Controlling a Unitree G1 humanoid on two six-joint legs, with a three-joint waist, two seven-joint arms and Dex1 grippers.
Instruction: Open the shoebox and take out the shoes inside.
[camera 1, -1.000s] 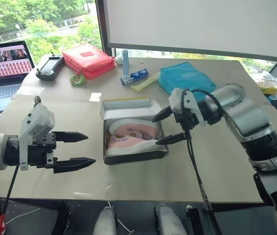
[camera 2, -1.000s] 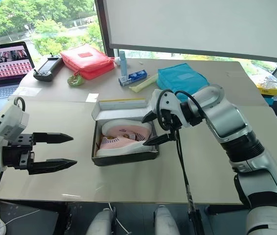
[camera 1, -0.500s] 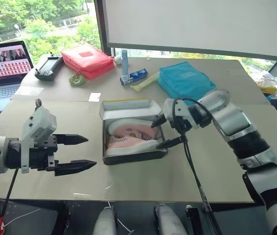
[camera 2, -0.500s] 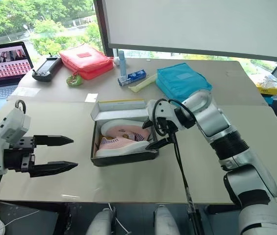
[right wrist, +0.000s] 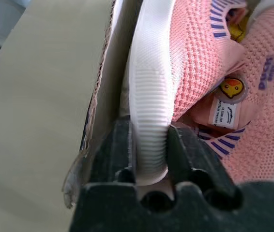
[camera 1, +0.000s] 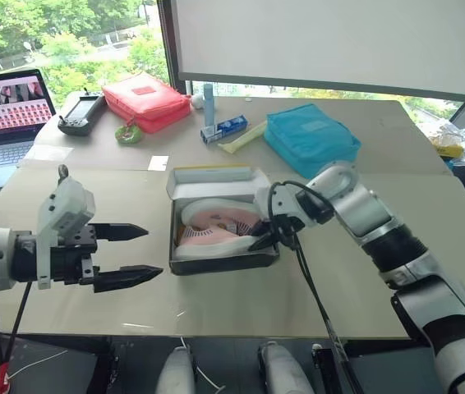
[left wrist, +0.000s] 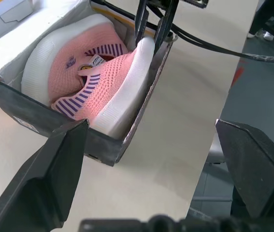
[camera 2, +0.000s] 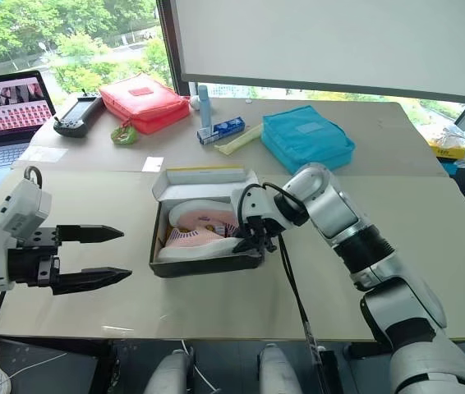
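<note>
The shoebox (camera 1: 216, 264) lies open mid-table, its white lid (camera 1: 212, 175) folded back at the far side. Inside rest the shoes (camera 1: 212, 230), pink with white soles, lying on their sides. My right gripper (camera 1: 265, 239) reaches into the box's right end and is shut on the white sole (right wrist: 149, 96) of the near shoe, one finger (right wrist: 117, 145) between the sole and the cardboard wall. My left gripper (camera 1: 154, 250) hovers open left of the box, above the table and apart from it, holding nothing. The left wrist view shows the shoes (left wrist: 103, 82) with the right gripper (left wrist: 151, 34) clamped at their far end.
Behind the box lie a blue zip pouch (camera 1: 310, 138), a red zip pouch (camera 1: 146, 98), a small blue carton (camera 1: 224, 127), a bottle (camera 1: 209, 97) and a controller (camera 1: 82, 111). A laptop (camera 1: 6, 111) stands at far left. A black cable (camera 1: 315, 287) hangs from my right wrist.
My right gripper sank into the right end of the box and closed on the near shoe's sole. The left gripper stayed in place, open.
</note>
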